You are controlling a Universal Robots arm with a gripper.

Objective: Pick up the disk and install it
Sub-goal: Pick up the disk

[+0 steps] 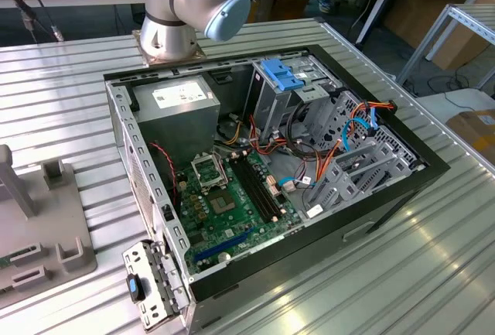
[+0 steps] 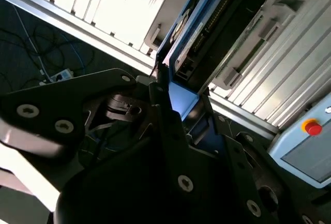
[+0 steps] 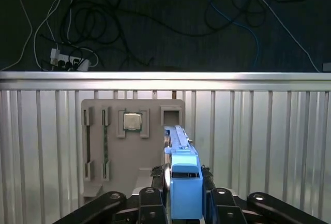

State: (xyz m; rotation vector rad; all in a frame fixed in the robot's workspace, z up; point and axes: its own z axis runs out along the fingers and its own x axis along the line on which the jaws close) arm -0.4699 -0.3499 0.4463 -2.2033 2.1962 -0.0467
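Both jaws of the gripper (image 3: pixel 183 176) are pressed onto the disk (image 3: pixel 182 149), one on each flat side, so we log it as clamped and carrying. The blue carrier end sits closest to the wrist and the drive body runs away from it. We judge it is held edge-on so the free end can slide into a slot. The second wrist view shows the same pinch, with the dark drive face inside its blue frame.

Just past the disk lies the grey fixture plate (image 3: pixel 111 172), set near the table (image 3: pixel 269 146) edge, with a processor chip (image 3: pixel 133 121) seated in a pocket. The disk's far end lies over that plate's edge; whether it has cleared its holder we cannot tell.

Beyond the table edge, loose cables (image 3: pixel 129 22) lie on the floor.

Close beside the plate, mid-table, the computer case (image 1: pixel 371 230) lies on its side with the panel off, likely so its grey drive cage (image 1: pixel 352 172) is reachable from above.
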